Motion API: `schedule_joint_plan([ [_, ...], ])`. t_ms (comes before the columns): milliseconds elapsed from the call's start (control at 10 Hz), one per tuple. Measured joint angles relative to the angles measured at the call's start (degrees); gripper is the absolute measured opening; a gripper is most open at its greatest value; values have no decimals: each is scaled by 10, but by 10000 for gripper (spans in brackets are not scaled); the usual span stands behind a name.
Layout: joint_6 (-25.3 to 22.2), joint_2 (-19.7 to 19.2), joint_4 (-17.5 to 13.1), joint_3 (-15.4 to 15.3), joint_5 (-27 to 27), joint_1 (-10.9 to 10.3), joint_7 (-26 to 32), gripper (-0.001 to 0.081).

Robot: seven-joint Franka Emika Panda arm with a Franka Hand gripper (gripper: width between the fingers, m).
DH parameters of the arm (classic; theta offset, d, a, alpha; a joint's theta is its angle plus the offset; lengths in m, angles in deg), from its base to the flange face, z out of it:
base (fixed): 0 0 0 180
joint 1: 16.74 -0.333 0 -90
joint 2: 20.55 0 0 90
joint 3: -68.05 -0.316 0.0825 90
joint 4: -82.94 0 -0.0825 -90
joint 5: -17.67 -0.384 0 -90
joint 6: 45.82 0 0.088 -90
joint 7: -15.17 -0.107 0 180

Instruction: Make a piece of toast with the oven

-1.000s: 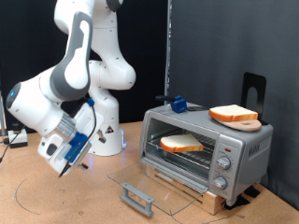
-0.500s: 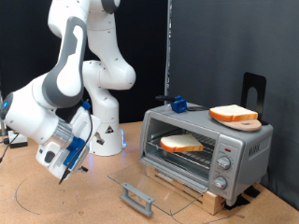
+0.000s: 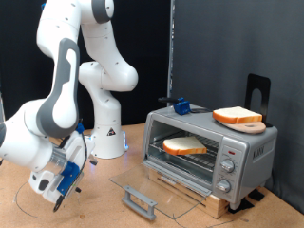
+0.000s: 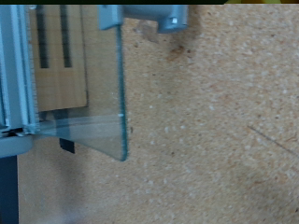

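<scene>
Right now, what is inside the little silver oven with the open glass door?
A square pale bread slice lies on the wire rack inside the boxy silver toaster oven. The slice covers the rack beneath it; the oven's back is too dark to see.

Arm (image 3: 59, 104) folded low, gripper (image 3: 63, 186) downward

I am running this arm in a robotics lab, not a kitchen: the white arm's base (image 3: 106, 133) is bolted to a particle-board bench (image 3: 95, 204), black curtains (image 3: 209, 47) hang behind, and the oven (image 3: 211, 152) sits on a wooden block as a test prop.
</scene>
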Motion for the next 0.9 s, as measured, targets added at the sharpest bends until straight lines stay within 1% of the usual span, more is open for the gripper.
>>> schedule_joint_plan([
  [200,5,-17,5,-9,0,-2,23,804],
  [300,6,-18,18,-17,0,-3,35,804],
  [600,29,-14,73,-41,-2,-15,47,804],
  [800,47,-6,109,-62,-23,-19,51,804],
  [900,47,3,122,-71,-40,-19,61,804],
])
